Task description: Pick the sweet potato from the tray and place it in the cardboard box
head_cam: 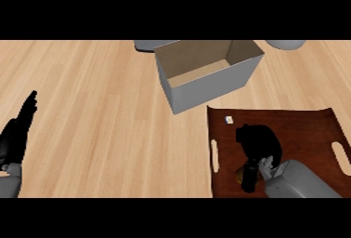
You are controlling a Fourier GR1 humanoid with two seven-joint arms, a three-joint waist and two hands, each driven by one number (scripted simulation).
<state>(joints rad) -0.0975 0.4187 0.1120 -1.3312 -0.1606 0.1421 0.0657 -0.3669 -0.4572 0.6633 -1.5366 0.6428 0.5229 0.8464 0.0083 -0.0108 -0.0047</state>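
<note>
The dark brown tray [308,128] lies at the lower right of the counter. My right hand [259,141] hovers over the tray's left half, palm down, and covers most of the sweet potato. Only an orange-brown sliver of the sweet potato [238,174] shows at the hand's left side, near the tray's left edge. I cannot see whether the hand holds it. The cardboard box [205,86], grey outside and brown inside, stands open-topped just beyond the tray's far left corner. My left hand [16,137] rests open at the left edge, fingers up.
A small white object [229,120] lies on the tray near its far left corner. Two grey objects [152,45] [286,44] sit at the counter's far edge behind the box. Bare wooden counter [103,116] stretches between the left hand and the box.
</note>
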